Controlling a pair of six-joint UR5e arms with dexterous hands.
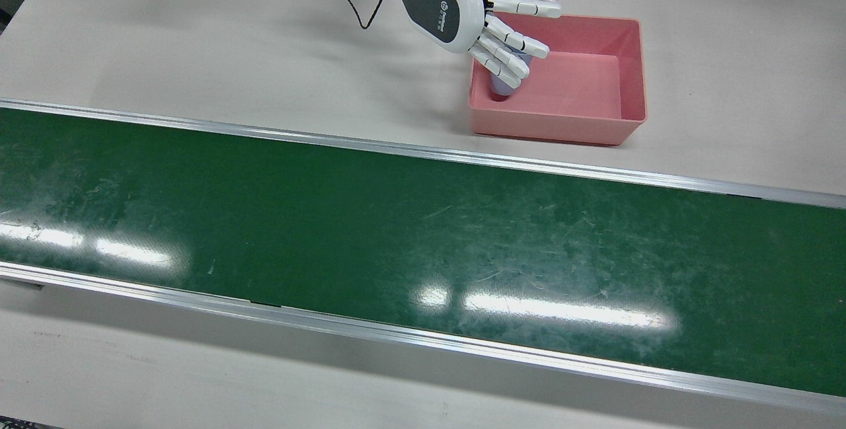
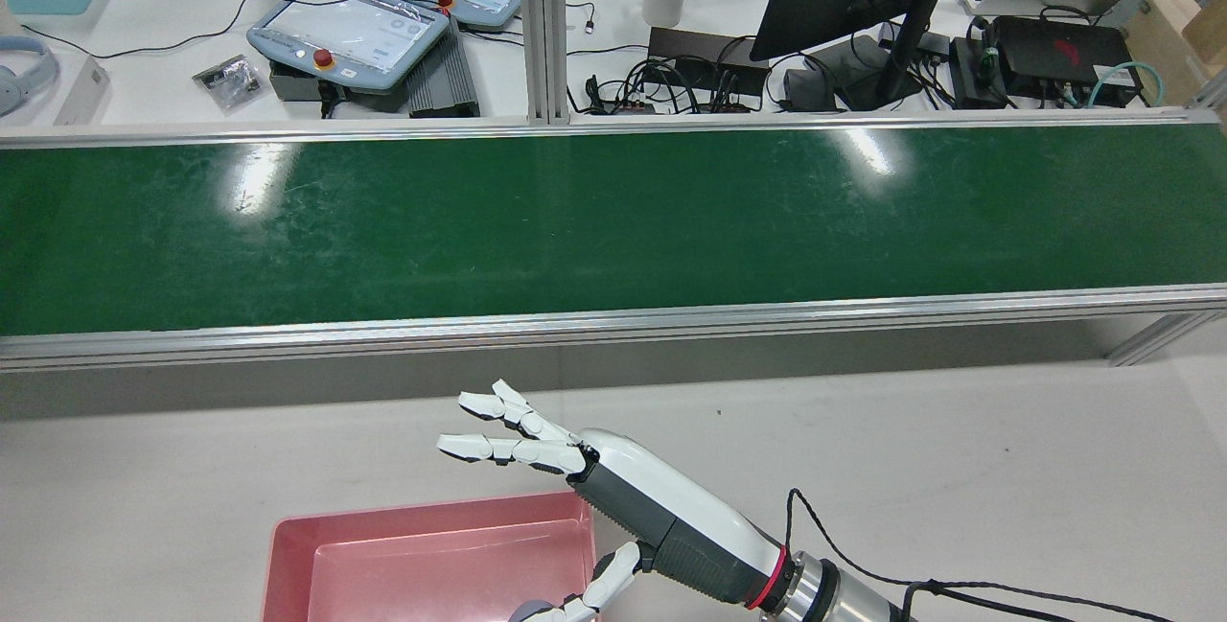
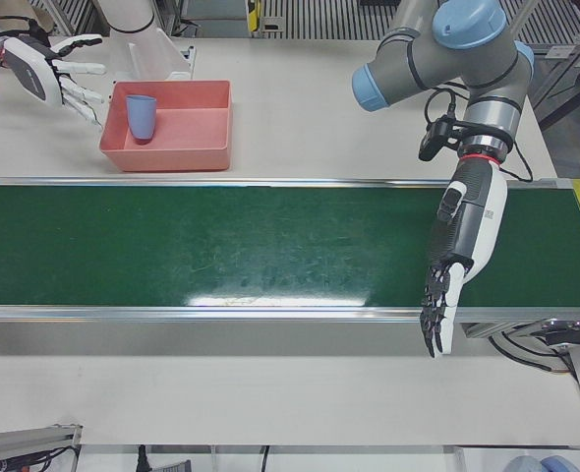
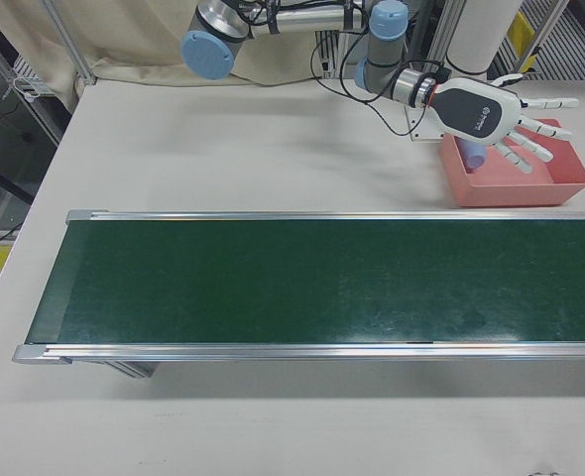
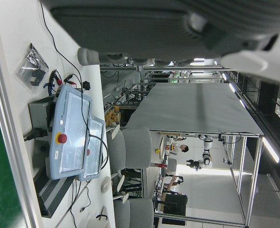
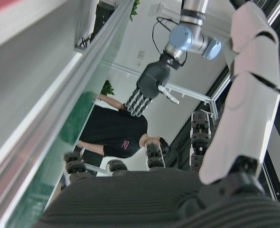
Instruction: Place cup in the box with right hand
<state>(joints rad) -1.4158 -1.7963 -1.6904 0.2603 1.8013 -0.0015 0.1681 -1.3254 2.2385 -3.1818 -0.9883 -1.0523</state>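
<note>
- The cup (image 3: 141,116) is lying on its side inside the pink box (image 1: 628,72), tucked into the corner nearest the right hand (image 1: 462,9).
- The right hand is hovering over that corner, fingers (image 1: 512,42) spread wide, gripping nothing.
- The left hand (image 3: 462,246) is hanging over the green belt (image 1: 396,237), well apart from the box, fingers pointing nearly level, loosely extended and holding nothing.
- A person in a black shirt (image 6: 114,137) is sitting beyond the belt.

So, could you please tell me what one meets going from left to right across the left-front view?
Right hand → cup, lying in the box → left hand, hanging over the green belt, which spans the whole width.
</note>
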